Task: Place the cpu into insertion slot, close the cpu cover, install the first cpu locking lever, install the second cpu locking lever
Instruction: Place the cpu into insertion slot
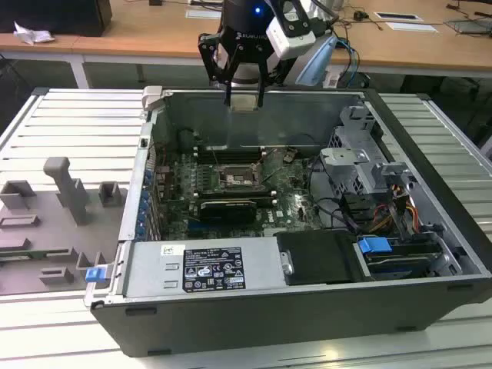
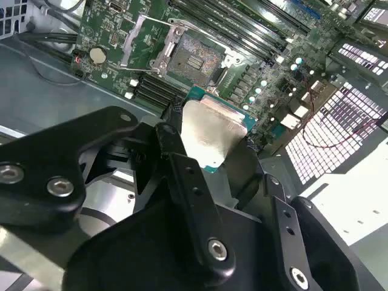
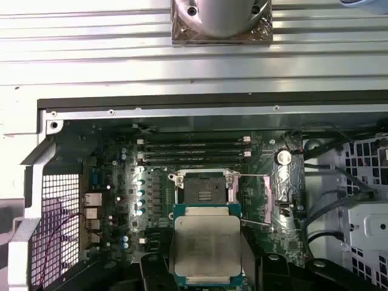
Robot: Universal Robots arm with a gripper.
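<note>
Matte black gripper (image 2: 209, 144) pinches the flat, square, silvery cpu (image 3: 206, 248).

One black open computer case (image 1: 307, 315) holds one green motherboard (image 1: 288, 204) with one open square socket (image 1: 234, 179). One black two-fingered gripper (image 1: 244, 104) carries one square silver-topped cpu (image 1: 244, 101). One small blue plastic clip (image 1: 94, 274) sits at the exterior view's near left. One larger blue plastic latch (image 1: 376, 247) sits near right. One round silver coin battery (image 3: 282, 157) sits on the board.
</note>
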